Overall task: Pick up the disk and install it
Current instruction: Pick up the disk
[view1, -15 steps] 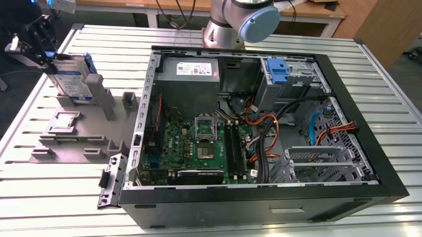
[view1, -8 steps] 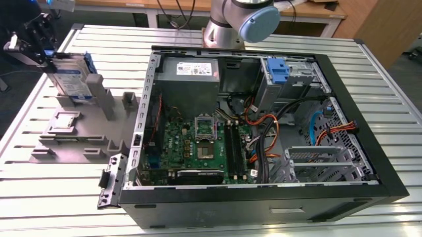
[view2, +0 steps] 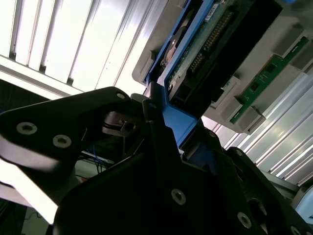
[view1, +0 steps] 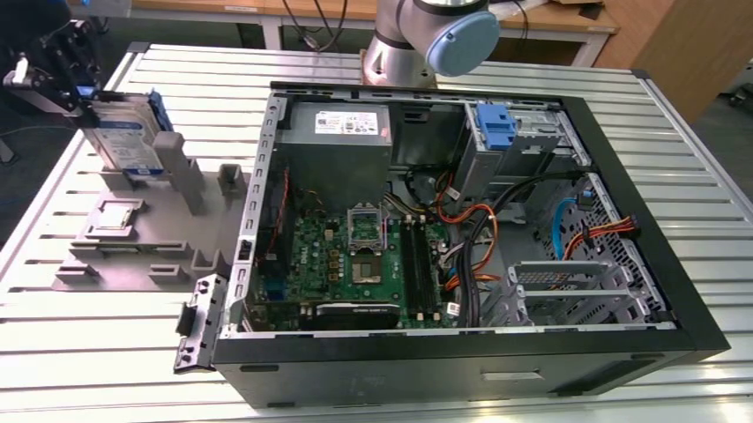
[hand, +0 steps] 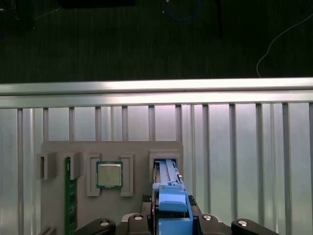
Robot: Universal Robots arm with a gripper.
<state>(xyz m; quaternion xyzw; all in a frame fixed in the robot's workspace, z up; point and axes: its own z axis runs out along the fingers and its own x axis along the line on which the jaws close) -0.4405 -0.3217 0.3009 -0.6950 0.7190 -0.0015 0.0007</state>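
In the exterior view the disk (view1: 123, 137) stands upright in the grey holder (view1: 141, 238) on the counter (view1: 118, 352), with the claw (view1: 70, 92) at its top edge. In both wrist views the claw (view2: 181, 129) (hand: 171, 215) is clenched on the disk's blue bracket. I judge the pick-up is in hand, and it calls for a straight lift.

This was a robotics lab or test workshop. A robot arm (view1: 429, 40) rose at the far edge of a slatted aluminium worktop (view1: 682, 150), where an opened computer case (view1: 471, 361) lay with its boards and wiring bare. A grey fixture plate (view1: 141, 256) held loose parts, a processor (hand: 109, 175) and the disk (view1: 123, 132) among them. Wooden desks (view1: 565, 22) stood beyond.
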